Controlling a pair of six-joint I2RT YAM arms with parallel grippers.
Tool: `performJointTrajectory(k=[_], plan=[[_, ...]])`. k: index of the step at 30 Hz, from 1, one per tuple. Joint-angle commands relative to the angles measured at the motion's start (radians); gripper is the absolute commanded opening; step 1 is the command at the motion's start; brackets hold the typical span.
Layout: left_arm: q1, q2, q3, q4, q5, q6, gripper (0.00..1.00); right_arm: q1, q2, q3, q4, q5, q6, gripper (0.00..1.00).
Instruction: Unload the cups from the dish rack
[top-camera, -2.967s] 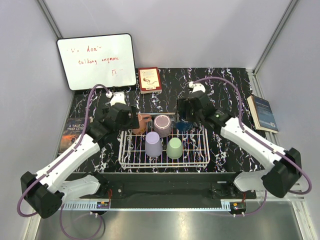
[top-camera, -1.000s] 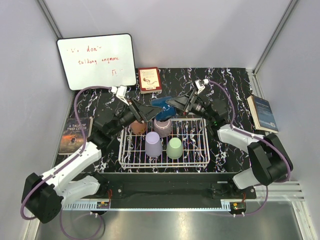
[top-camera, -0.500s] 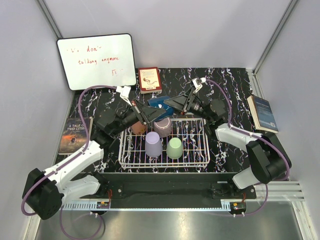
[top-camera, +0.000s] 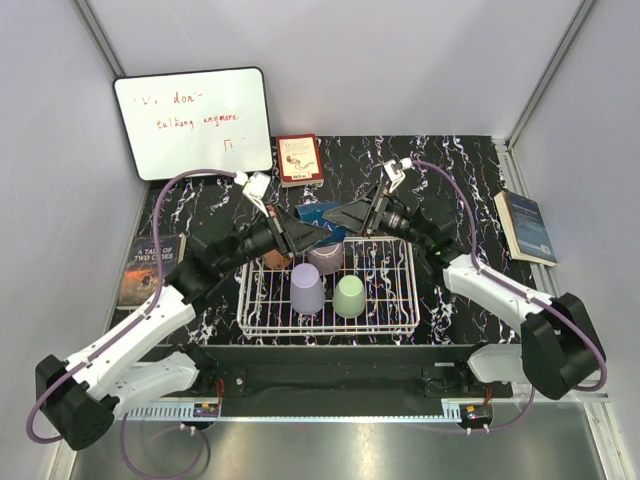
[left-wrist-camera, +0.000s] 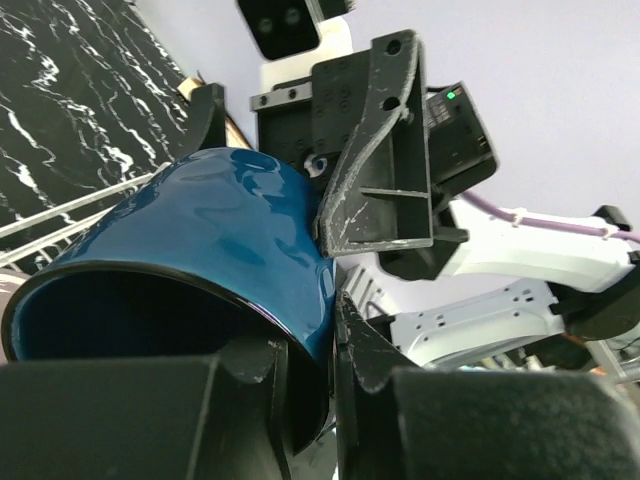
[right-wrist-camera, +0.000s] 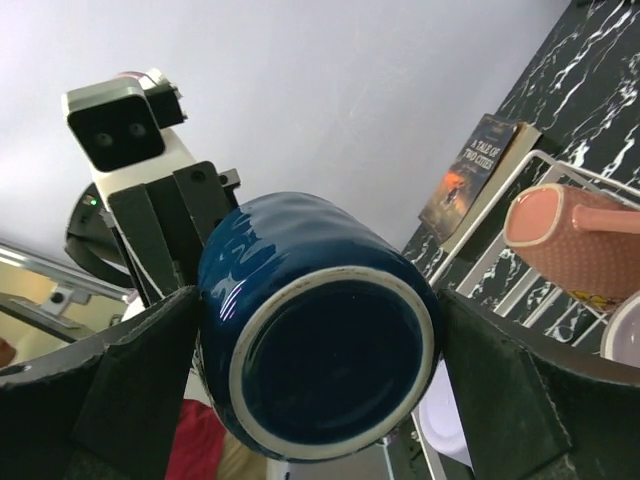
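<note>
My left tool is clamped on the dark blue cup (right-wrist-camera: 325, 375), which hangs on its side in the air by the far edge of the dish rack (top-camera: 388, 292), raised clear of the rack and of the surface (top-camera: 455, 170). My left tool (left-wrist-camera: 312, 352) pinches the cup's rim, one finger inside the mouth and the other on the outer wall. My right tool (right-wrist-camera: 320, 305) is open around the base end, a finger on each side of the body, and the pale ring of the foot faces its camera. The two tools meet nose to nose with the cup between them. In the rack below, the lavender cup (top-camera: 307, 288) and the light green cup (top-camera: 349, 296) stand upside down, side by side near the middle. The mauve cup (top-camera: 326, 255) sits just behind them, and the pink cup (right-wrist-camera: 560, 232) stands in the far left corner. A whiteboard (top-camera: 193, 122) stands at the far left of the surface, with a small book (top-camera: 299, 160) just beside it
</note>
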Motion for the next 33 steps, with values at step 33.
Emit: performJointTrajectory(k=[33], plan=[[0.485, 0.886, 1.063, -0.987, -0.663, 0.374, 0.00, -0.010, -0.233, 0.194, -1.220, 0.961, -0.551, 1.00]])
